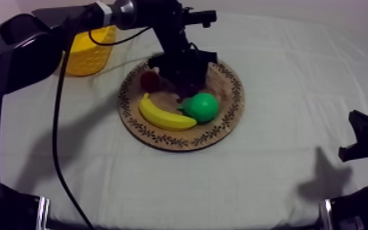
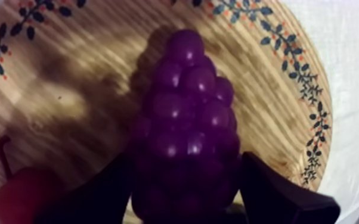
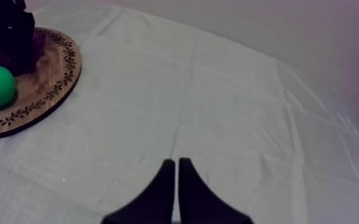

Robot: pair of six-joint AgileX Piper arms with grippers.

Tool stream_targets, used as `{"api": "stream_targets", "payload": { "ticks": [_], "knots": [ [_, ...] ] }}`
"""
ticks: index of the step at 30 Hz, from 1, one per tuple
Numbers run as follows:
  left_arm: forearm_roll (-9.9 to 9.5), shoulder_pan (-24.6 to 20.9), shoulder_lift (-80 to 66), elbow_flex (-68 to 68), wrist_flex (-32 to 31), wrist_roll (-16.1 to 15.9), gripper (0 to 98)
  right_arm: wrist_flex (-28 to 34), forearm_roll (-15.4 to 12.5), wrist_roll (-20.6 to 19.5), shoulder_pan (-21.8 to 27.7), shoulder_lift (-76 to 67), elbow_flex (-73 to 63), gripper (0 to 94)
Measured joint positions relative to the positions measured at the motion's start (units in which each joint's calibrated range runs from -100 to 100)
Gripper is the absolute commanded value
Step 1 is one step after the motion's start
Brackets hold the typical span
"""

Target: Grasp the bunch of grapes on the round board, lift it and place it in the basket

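So the left tool [image 2: 186,162] is right down over the wooden board [image 1: 226,119], and its two black fingers [image 2: 277,192] sit on either side of the bunch of grapes [image 2: 188,113], touching both flanks. It looks closed on the bunch rather than just straddling it. The grapes seem to be resting on the board, toward its far half, so the lift hasn't happened yet by the look of it. Grabbing across the narrow width of the bunch makes sense, since lengthwise would be too long for the fingers to span. The small red fruit [image 1: 150,79] is just beside the grapes on the board's left part, so the near finger has little room there and could nudge it. The banana [image 1: 165,116] and pear [image 1: 202,107] sit on the board's near half, out of the way. The yellow basket [image 1: 88,52] waits off the board's upper-left, on the left arm's own side, so the carry should be short. The right tool [image 3: 177,179] is pinched together holding nothing, parked over bare surface [image 1: 272,159] well off to the board's right, presumably to stay clear.
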Motion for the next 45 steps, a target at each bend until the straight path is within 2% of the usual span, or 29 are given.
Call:
{"api": "stream_targets", "payload": {
  "ticks": [16,23,29,35,45],
  "knots": [
    [-0.59,-0.08,-4.57,5.14,-4.75,-1.68,55.7,0.01,0.0,0.0,0.0,0.0,0.0,0.5],
    [-2.16,-0.13,-11.03,9.55,-5.37,-2.39,55.9,0.01,0.0,0.0,0.0,0.0,0.0,0.5],
    [-4.63,0.07,-18.07,12.71,-3.66,-2.9,56.6,0.01,0.0,0.0,0.0,0.0,0.0,0.5],
    [-6.87,0.01,-26.04,16.44,-3.38,-4.98,56.5,0.01,0.0,0.0,0.0,0.0,0.0,0.5],
    [-8.31,-1.43,-38.63,27.11,-8.57,-11.21,57.2,0.01,0.0,0.0,0.0,0.0,0.0,0.5]
  ]
}}
